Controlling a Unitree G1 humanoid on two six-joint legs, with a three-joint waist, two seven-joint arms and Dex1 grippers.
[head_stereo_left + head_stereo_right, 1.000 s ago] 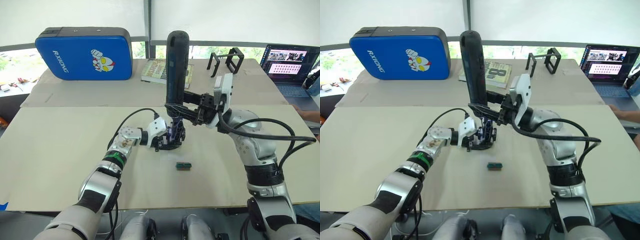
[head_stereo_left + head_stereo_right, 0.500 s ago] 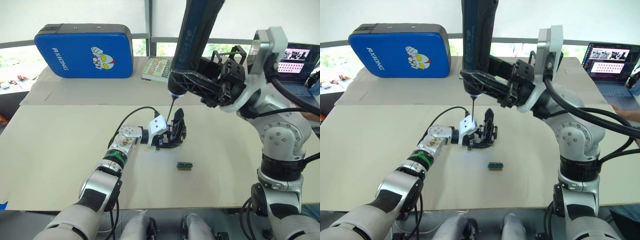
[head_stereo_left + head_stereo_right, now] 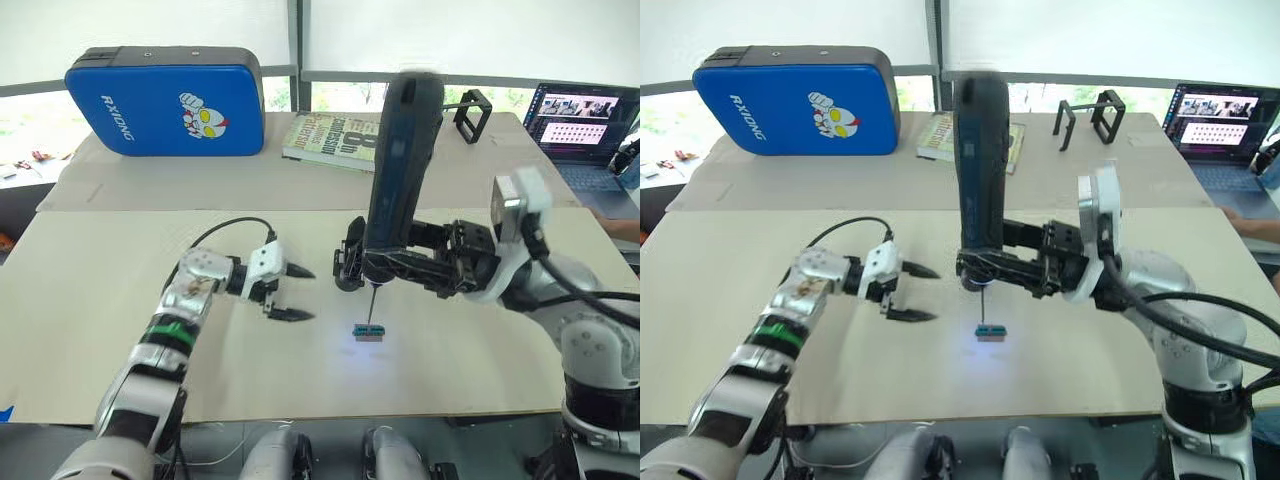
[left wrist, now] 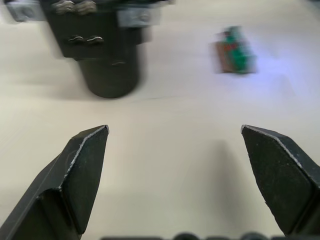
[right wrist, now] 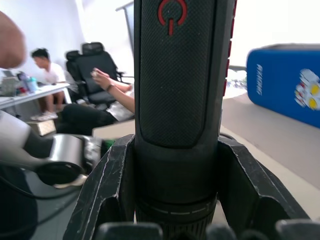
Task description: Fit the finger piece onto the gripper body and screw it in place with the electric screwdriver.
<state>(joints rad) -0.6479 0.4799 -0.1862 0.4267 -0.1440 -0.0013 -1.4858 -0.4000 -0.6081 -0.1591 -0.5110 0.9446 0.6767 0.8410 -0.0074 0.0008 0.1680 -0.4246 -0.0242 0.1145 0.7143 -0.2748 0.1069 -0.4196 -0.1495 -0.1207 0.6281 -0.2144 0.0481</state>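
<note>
- My right gripper (image 3: 400,268) is clamped around the electric screwdriver (image 3: 400,170), holding it nearly upright over the middle of the bench (image 3: 90,330).
- The screwdriver's thin bit points down at the small green-and-dark block (image 3: 368,332), which lies on the bench toward the near edge; the tip looks to be at or just above it, and a bluish glow lies on the bench around the block.
- My left gripper (image 3: 288,293) hangs beside the middle of the bench with its two fingers apart and nothing between them.
- The gripper body (image 3: 351,258) stands on its round base at mid-bench, just behind the screwdriver; from my left wrist I see its cylindrical base (image 4: 110,70) resting free, apart from my fingers.
- I cannot make out the finger piece as a loose part; whether it already sits on the gripper body is too small to tell.
- My judgement: I appear to be collecting a screw or bit from the block, so the driving itself is not yet done, and the body likely needs steadying first.
</note>
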